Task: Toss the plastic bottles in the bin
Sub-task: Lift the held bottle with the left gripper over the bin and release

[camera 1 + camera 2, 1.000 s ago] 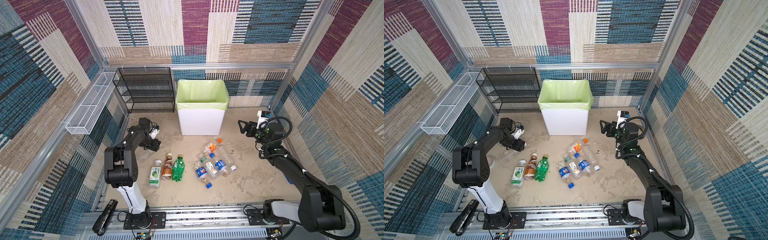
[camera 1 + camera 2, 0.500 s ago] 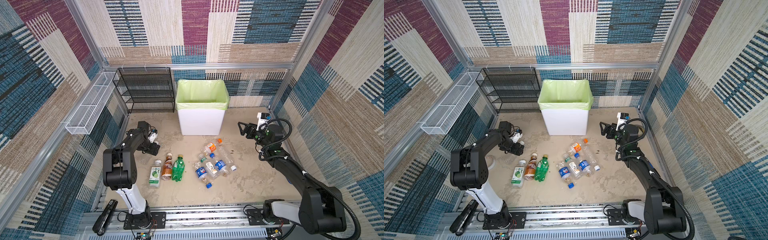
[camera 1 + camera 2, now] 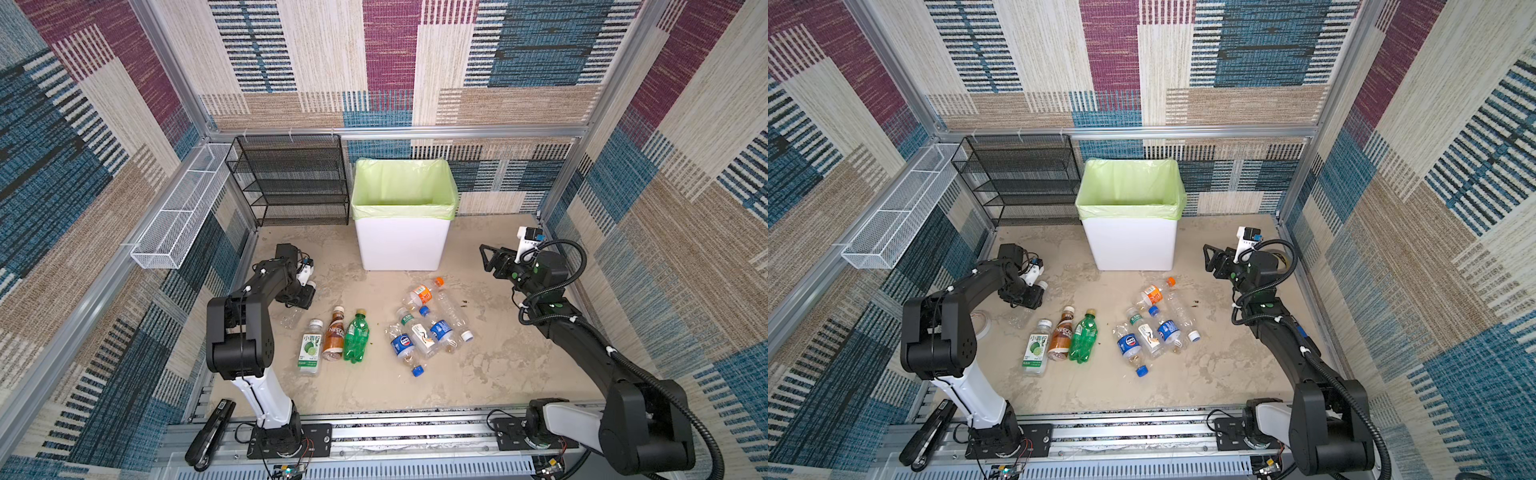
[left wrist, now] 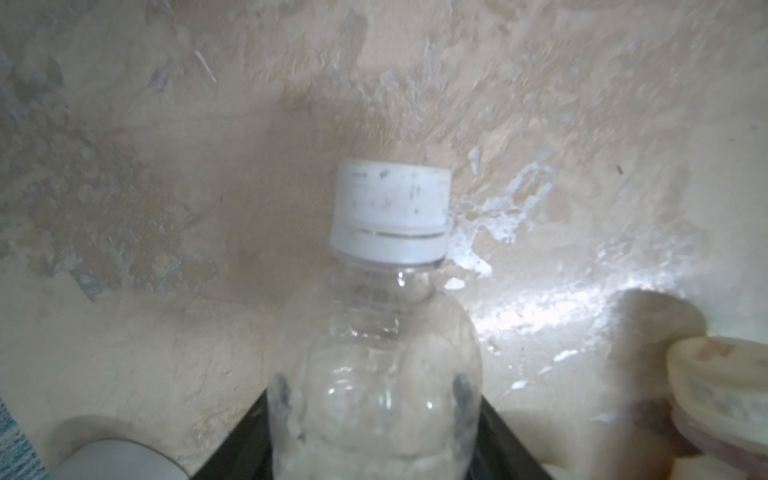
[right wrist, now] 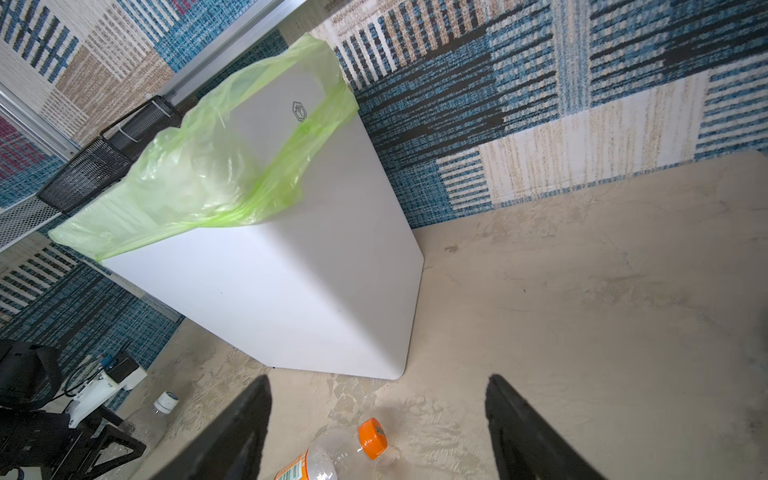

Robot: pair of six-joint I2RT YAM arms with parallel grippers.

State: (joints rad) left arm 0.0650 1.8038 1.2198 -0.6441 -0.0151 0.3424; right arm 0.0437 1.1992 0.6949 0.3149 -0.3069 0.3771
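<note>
In both top views, the left gripper is down low at the floor, left of the bin, right over the neck end of a clear bottle lying there. The grip itself is hidden under the wrist from up here. Across the way, the right gripper hangs in the air to the right of the bin, pointing towards it, nothing in it. The bin stands upright at the back, its pale green bag folded over the rim. The rest of the plastic bottles lie on the floor in front. A green bottle lies side by side with a brown bottle, and a loose heap sits further right, topped by an orange-capped bottle.

Left wrist view: there it is, the clear bottle wedged between the dark jaws, which are clamped tight on its shoulder. Its white cap points away over the floor.

Right wrist view: the right gripper has its two black fingers spread wide, with nothing gripped between them. The bin is ahead, and the orange-capped bottle lies just below.
</note>
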